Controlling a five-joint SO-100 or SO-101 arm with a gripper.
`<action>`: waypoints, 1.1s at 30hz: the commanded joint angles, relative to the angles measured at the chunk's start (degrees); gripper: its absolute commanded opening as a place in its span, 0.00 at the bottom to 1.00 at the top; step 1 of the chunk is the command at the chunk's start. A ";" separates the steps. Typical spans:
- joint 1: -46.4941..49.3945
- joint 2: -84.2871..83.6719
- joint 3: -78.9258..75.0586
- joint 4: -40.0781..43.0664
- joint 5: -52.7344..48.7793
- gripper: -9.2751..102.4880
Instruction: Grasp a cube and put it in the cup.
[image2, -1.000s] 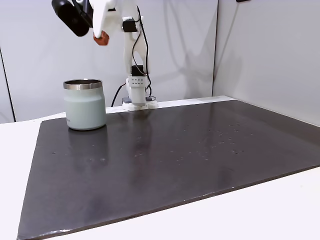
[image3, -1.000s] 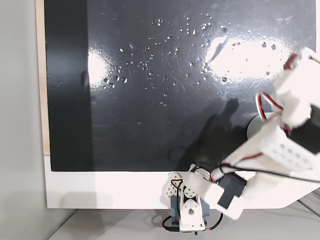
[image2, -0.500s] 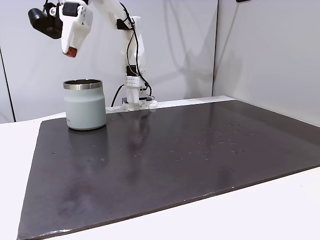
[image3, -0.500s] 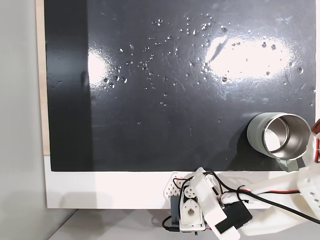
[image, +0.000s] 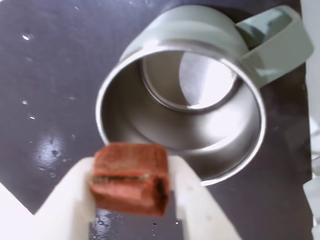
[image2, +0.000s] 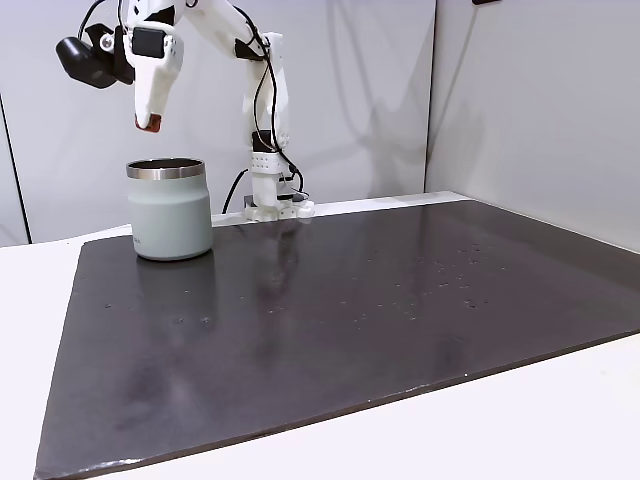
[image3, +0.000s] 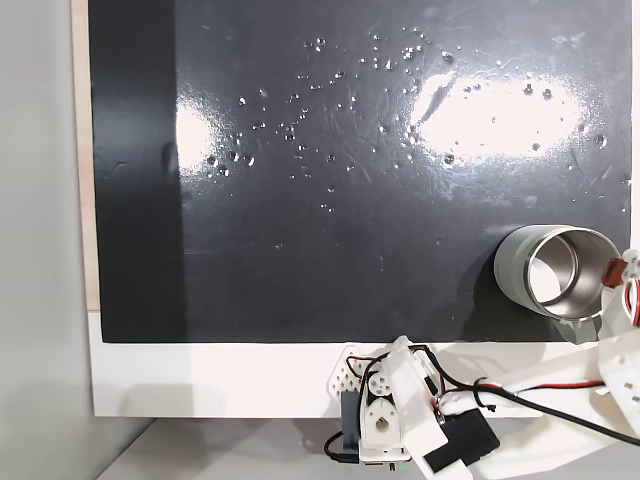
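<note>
Above the cup's rim, near a back corner of the dark glossy mat, the small orange-red cube with rounded edges (image: 130, 178) hangs pinched between the white plastic fingers of the gripper (image: 131, 187), which are clamped on its two side faces. It looks light and slightly soft or porous, with a seam across its face, so a side pinch like this one should hold it without much force; being so small, it could twist out if the hold loosens unevenly. Seen from the side fixed view, the cube (image2: 147, 122) sits above the near-left part of the rim, not yet over the middle. The squat pale grey-green cup with a shiny steel rim (image2: 168, 209) stands upright on the mat (image2: 330, 300); its steel inside (image: 190, 105) appears empty, and a grey-green handle shows at its side.
</note>
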 joint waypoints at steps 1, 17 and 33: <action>-0.35 1.67 1.32 0.62 -1.93 0.12; 0.09 6.33 10.28 0.62 -6.68 0.26; 2.90 7.65 9.67 0.62 -8.70 0.29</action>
